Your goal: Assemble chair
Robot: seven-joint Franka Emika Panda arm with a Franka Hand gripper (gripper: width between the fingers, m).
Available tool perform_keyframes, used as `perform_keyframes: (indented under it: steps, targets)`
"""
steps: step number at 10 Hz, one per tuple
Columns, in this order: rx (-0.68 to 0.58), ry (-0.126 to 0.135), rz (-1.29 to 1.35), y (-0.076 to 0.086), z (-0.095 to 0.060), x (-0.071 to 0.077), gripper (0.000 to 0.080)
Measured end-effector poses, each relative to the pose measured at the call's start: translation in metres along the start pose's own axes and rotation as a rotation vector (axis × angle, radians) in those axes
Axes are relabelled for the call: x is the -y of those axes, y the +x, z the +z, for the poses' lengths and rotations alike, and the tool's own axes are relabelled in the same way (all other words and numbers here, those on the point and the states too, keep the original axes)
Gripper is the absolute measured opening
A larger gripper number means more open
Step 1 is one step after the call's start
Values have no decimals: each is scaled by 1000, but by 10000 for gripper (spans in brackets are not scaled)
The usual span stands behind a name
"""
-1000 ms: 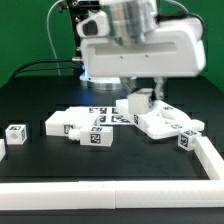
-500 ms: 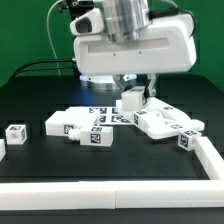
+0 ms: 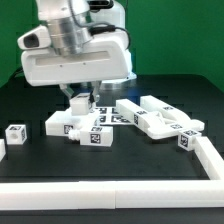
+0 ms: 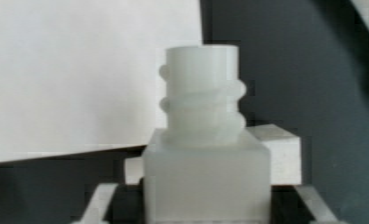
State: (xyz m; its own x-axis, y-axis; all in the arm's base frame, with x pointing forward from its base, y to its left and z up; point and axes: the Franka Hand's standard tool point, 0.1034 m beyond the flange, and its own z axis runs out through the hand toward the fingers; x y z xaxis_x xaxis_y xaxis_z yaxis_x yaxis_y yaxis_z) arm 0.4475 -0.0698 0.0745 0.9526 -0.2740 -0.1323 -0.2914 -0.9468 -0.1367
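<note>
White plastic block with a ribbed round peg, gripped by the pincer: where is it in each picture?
Exterior view: the white plastic block with a ribbed round peg sits in the pincer, left of centre.
Wrist view: it fills the middle.
Shared landmark: the black table, seen in both.
</note>
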Motion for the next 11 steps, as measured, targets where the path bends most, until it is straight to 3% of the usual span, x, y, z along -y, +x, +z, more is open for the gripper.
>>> perform_keyframes:
  steps: [4,6,7,9,11]
  targets:
    - [4,-1,-27,-3,2,-4,284]
    - [21,0,-107,-23,3,-58,284]
    - [25,-1,-116,-25,4,-80,284]
    - [15,13,-118,-24,11,-93,284]
    - [17,12,-125,-24,11,-89,284]
